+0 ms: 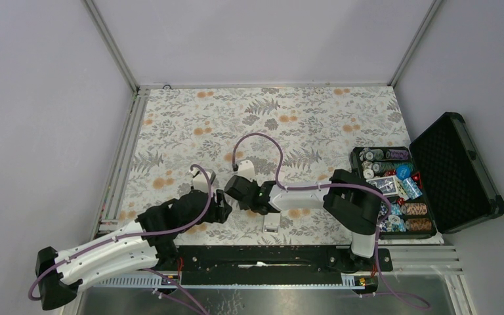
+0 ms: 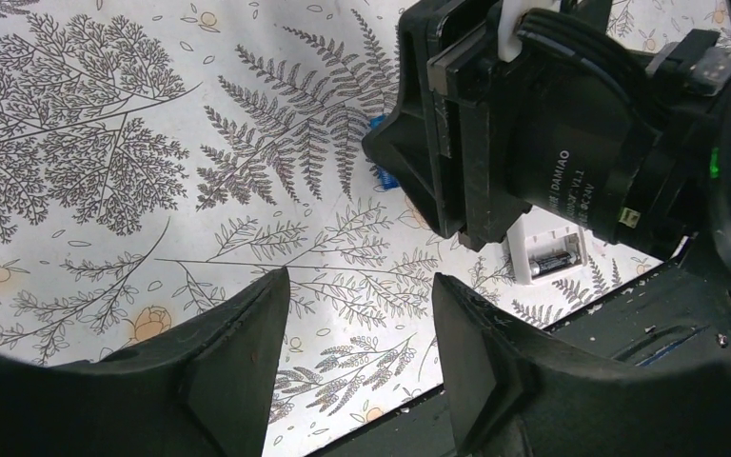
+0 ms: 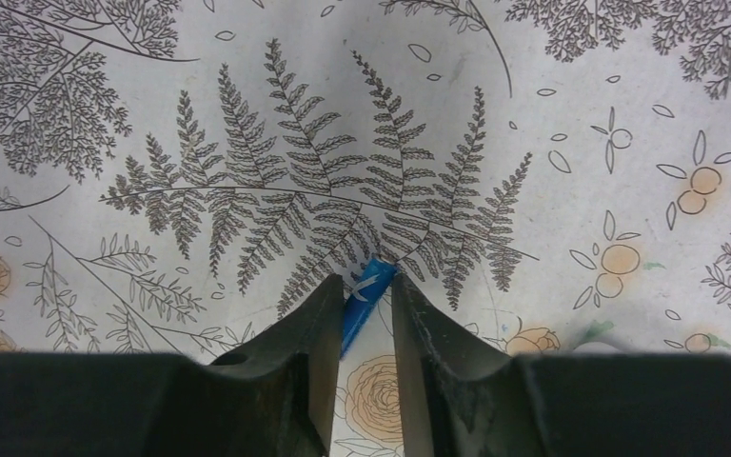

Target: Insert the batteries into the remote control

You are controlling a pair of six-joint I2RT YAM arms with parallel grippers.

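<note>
Blue battery [image 3: 361, 303] lies slantwise in the narrow gap between the two dark fingers of the right gripper [image 3: 365, 278], low in the middle of the right wrist view. Its upper end, with a pale mark, sits by the tip of the right-hand finger, and its lower end runs down along the left-hand finger. The jaws stand close on either side of it, but I cannot tell whether they truly pinch it. Under it is the fern-and-flower tablecloth [image 3: 581, 114].

Wide apart are the jaws of the left gripper [image 2: 360, 279], at the bottom of the left wrist view, with only cloth between them. Up and to the right of them the black body of the right arm [image 2: 533, 124] fills the frame, a bit of blue showing at its left edge. Just below that body lies the white remote control [image 2: 531, 251], its battery bay open with one dark cell [image 2: 557, 261] inside.

From above, the two grippers meet near the middle of the lower frame. At the right edge an open black case [image 1: 453, 164] holds stacks of chips [image 1: 384, 155]
</note>
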